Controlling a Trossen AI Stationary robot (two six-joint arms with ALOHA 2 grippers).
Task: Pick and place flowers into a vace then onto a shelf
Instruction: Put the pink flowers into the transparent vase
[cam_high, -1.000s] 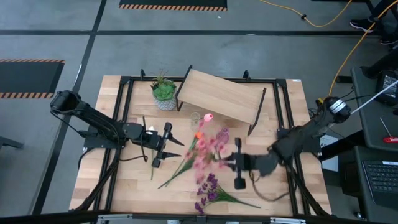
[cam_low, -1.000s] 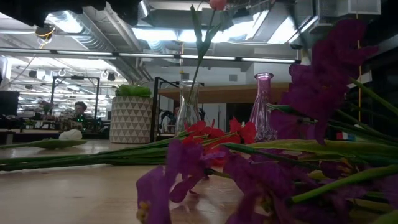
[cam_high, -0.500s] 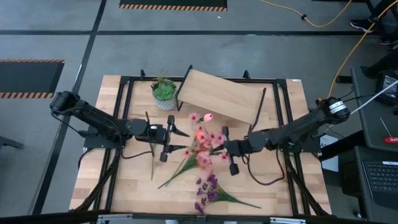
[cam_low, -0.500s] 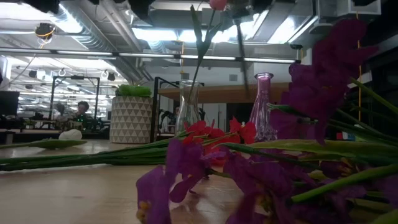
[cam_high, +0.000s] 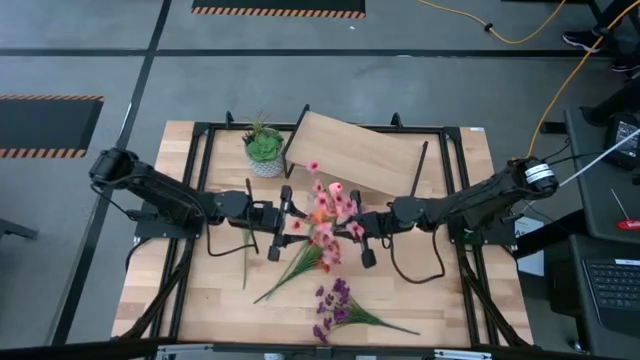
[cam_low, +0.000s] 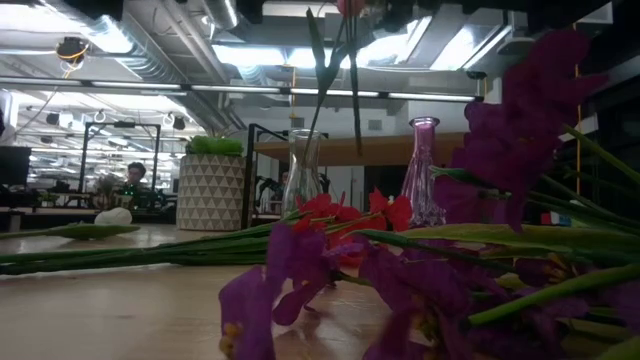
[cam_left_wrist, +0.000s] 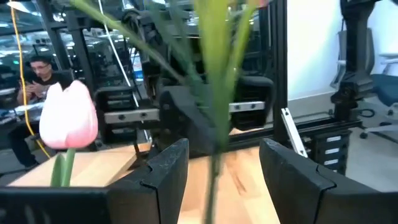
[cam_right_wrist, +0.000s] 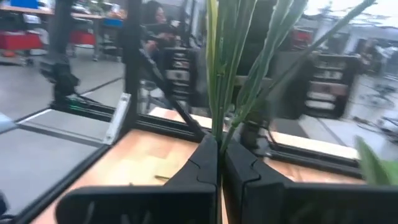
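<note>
Holding: pink cluster flowers (cam_high: 330, 205), stems pinched in my right jaws (cam_high: 352, 226), carried above the middle of the counter (cam_high: 200, 310), just in front of the shelf (cam_high: 350, 150); blooms upward, stems hanging down near the clear glass vase (cam_low: 303, 170)

Right jaws: clenched tight on several thin green stems, seen in the right wrist view passing straight up between the fingertips

Left jaws (cam_high: 281, 221): spread apart, gripping nothing, just beside the cluster on its other side; one green stem stands between them in the left wrist view, whether touching I cannot tell

Also present:
- pink tulip (cam_left_wrist: 68, 118), already standing in the clear vase
- pink glass vase (cam_low: 423, 170), beside the clear one
- red-orange bunch (cam_high: 300, 262), lying on the counter
- purple sprays (cam_high: 335, 305), lying near the front edge
- green plant in white pot (cam_high: 264, 148), by the shelf's left end

Handling, as I judge it: light, soft, springy stems, blooms top-heavy and apt to sway; grip low on the bundled stems, never on the blooms; narrow glass neck is fragile and tips easily
</note>
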